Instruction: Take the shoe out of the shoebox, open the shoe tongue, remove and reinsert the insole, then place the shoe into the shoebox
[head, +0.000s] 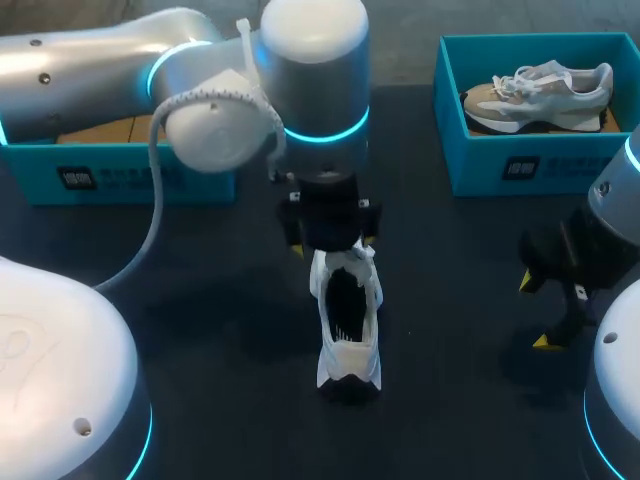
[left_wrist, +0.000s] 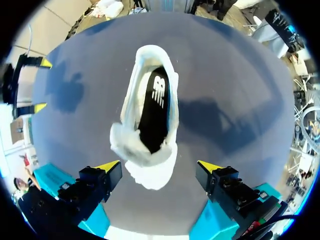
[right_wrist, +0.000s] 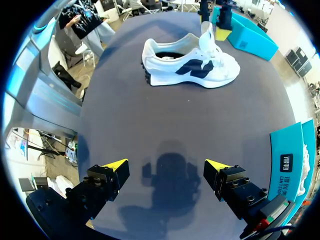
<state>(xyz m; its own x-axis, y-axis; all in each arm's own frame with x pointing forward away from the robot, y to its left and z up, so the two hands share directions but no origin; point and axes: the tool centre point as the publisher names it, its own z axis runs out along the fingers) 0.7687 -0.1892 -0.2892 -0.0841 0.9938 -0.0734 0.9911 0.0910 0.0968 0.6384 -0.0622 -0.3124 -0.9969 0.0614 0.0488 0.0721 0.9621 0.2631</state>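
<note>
1. Head view: the shoe (head: 348, 340) is standing mid-table (head: 200, 300), outside the left box (head: 120, 180) and the right box (head: 500, 165). Its long axis is running near to far, with the heel toward the near edge. The left gripper (head: 332, 245) is hanging right over its far end. The right gripper (head: 537, 312) is sitting well off to the right, so the left arm is plainly the nearer one.
2. Left wrist view: the left gripper's fingers are spread wide, one on each side of the shoe's (left_wrist: 130, 112) toe end, and neither seems to be touching it. The insole (left_wrist: 156, 107) is lying in the opening just ahead of them. I'd judge any reach for it is going straight along the shoe, toward the heel.
3. Right wrist view: the right gripper (right_wrist: 165, 172) is spread open over bare table, grasping nothing. The shoe (right_wrist: 190, 67) is lying broadside well ahead of it, toe to the far side, with the tongue (right_wrist: 206, 37) standing up.
</note>
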